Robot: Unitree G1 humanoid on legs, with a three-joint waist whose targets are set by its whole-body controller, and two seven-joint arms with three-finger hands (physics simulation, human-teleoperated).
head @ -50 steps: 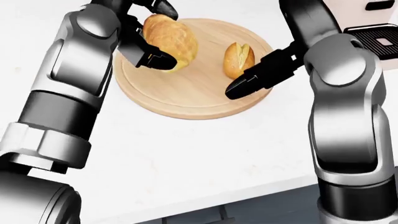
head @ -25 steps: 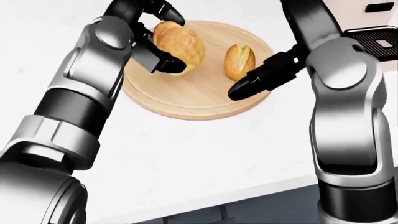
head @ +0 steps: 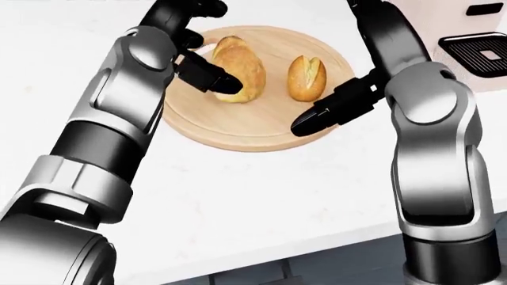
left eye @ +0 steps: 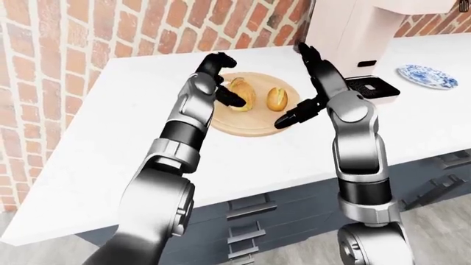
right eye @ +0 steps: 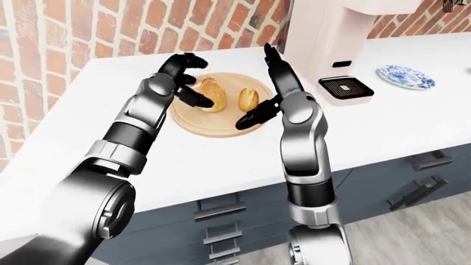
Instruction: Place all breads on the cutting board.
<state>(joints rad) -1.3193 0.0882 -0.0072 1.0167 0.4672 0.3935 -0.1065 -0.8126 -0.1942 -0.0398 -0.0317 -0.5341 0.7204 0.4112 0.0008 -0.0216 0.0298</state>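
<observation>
A round wooden cutting board lies on the white counter. On it rest a large golden loaf and, to its right, a small split roll. My left hand is at the loaf's left side. Its fingers are spread: one black fingertip touches the loaf's lower left, and the others are curled above the board's top edge, off the bread. My right hand hovers over the board's lower right rim, just below the roll, with its fingers stretched out and nothing in them.
A white appliance with a dark drip tray stands right of the board. A blue-patterned plate lies farther right. A brick wall runs behind the counter, and grey drawers sit below its near edge.
The left hand has let go of the large loaf, which now rests on the board a little further right. Its upper fingers have lifted away. The right hand has barely moved.
</observation>
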